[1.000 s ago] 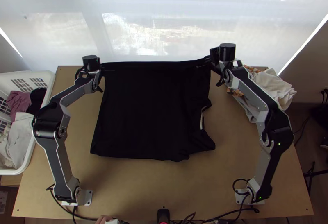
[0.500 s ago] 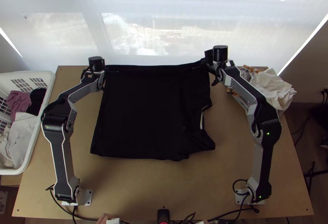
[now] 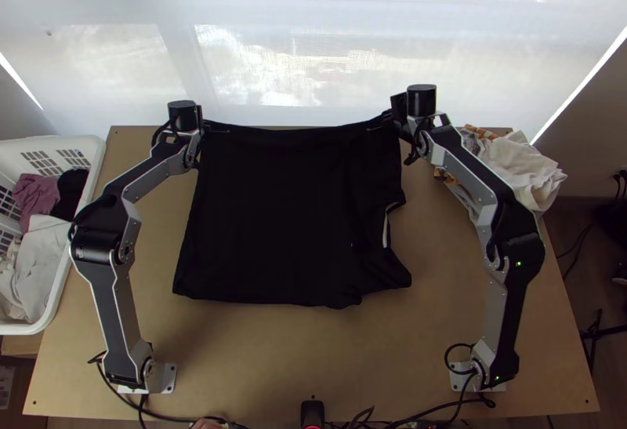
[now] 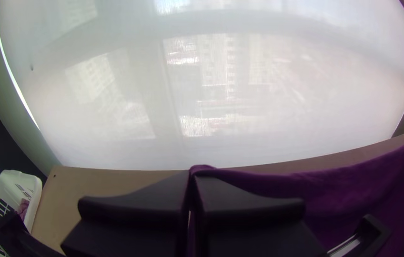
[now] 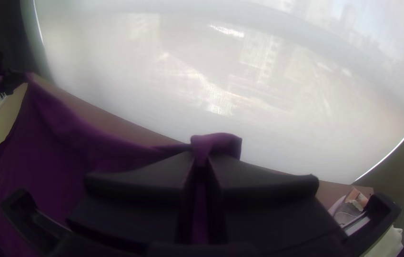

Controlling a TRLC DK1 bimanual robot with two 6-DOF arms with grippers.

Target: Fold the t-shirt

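Black t-shirt [image 3: 274,217], seen from above: it spreads over the table [image 3: 259,358], its body running nearward from my left claw [image 3: 210,129] and right claw [image 3: 384,123], one at each far corner. I judge the fold must travel nearward. Left wrist view: my left claw pinches its corner. Right wrist view: my right claw clamps the other.

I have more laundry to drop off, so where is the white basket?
In the top view, the white basket sits at the left, along the table's left edge.
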